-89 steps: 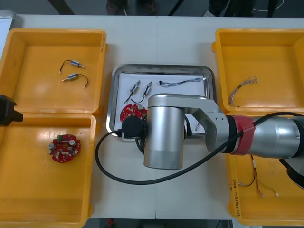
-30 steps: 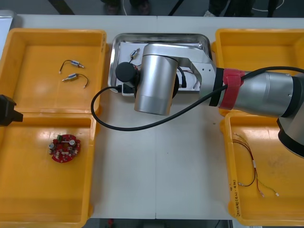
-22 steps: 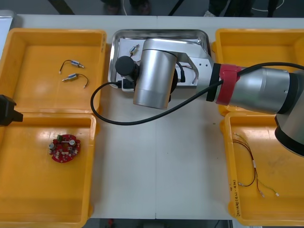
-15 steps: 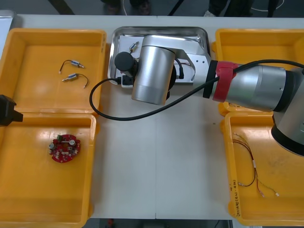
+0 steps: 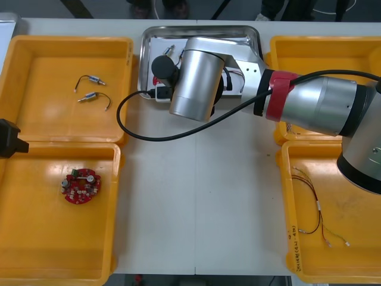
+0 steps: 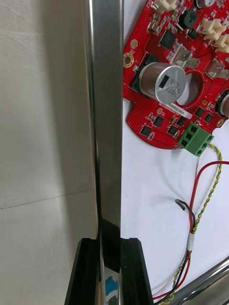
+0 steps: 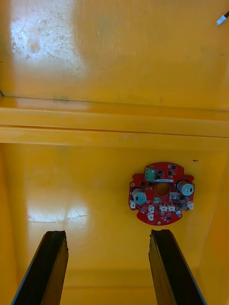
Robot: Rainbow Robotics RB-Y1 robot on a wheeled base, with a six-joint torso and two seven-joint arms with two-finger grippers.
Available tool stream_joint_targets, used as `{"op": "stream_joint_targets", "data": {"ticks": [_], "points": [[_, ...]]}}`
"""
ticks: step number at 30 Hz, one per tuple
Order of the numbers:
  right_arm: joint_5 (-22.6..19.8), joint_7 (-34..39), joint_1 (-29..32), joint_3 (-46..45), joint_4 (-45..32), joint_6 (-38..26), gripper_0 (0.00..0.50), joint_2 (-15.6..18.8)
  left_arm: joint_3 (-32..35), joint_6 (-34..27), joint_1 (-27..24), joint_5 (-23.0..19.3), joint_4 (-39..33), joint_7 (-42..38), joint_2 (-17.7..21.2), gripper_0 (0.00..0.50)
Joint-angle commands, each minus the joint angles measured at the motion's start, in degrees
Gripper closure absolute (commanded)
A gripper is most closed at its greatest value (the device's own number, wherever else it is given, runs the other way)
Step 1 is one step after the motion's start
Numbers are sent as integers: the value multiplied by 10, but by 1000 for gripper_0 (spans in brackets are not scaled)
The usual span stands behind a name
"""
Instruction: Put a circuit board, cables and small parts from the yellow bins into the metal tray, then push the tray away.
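Note:
The metal tray (image 5: pixel 144 59) lies at the table's far edge between the far bins. My right arm (image 5: pixel 196 77) reaches across it and covers most of its white inside. In the right wrist view my right gripper (image 6: pixel 109 267) is shut on the tray's near rim (image 6: pixel 106 119), one black finger on each side of it. Inside the tray lie a round red circuit board (image 6: pixel 176 81) and a red and yellow cable (image 6: pixel 207 190). My left gripper (image 7: pixel 109 248) is open and parked over the near left bin (image 5: pixel 36 250), above another circuit board (image 7: pixel 161 199).
The far left bin (image 5: pixel 36 59) holds two small metal parts (image 5: pixel 92 89). A red and yellow cable (image 5: pixel 315 208) lies in the near right bin (image 5: pixel 351 262). The far right bin (image 5: pixel 333 53) is partly covered by my right arm. The arm's black hose (image 5: pixel 128 125) loops over the table.
My right arm has pushed the tray away from the table's middle to its far edge, still gripping the near rim. The left arm has not moved.

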State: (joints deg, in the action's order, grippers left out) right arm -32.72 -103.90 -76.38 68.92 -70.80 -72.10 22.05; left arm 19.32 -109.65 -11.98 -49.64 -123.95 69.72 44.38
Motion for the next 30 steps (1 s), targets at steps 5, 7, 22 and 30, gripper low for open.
{"op": "stream_joint_targets", "data": {"ticks": [5, 7, 22, 30], "points": [[-3, -33, -37, 6, 24, 21, 500, -11, 18, -4, 9, -5, -17, 39, 26, 0], [-2, -33, -37, 6, 27, 21, 500, -11, 18, -4, 9, -5, -17, 39, 26, 0], [-8, -36, -37, 5, 34, 26, 426, -15, 18, -4, 9, -5, -17, 39, 26, 0], [-8, -43, -39, 2, 38, 25, 0, -19, 18, -4, 9, -5, -17, 39, 26, 0]]}}
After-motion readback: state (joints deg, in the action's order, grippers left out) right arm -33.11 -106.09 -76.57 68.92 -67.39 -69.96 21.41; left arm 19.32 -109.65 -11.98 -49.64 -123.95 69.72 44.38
